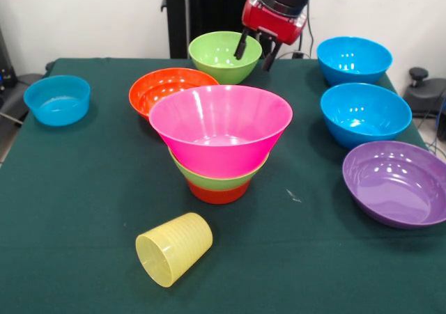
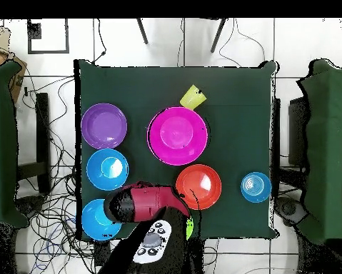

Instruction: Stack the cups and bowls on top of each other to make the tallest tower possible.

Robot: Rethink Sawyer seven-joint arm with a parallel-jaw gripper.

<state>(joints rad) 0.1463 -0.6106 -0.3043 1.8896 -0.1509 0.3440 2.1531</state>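
Front view: gripper [image 1: 255,51] fingers spread, seemingly straddling the lime green bowl's [image 1: 219,53] right rim.

free: bare worktop [image 1: 83,189] left of tower [image 1: 220,136] and between tower and purple bowl [image 1: 397,182] | blocked: cup [image 1: 174,248] lies before tower; orange bowl [image 1: 171,90] close behind it; blue bowls [image 1: 365,112] line right edge
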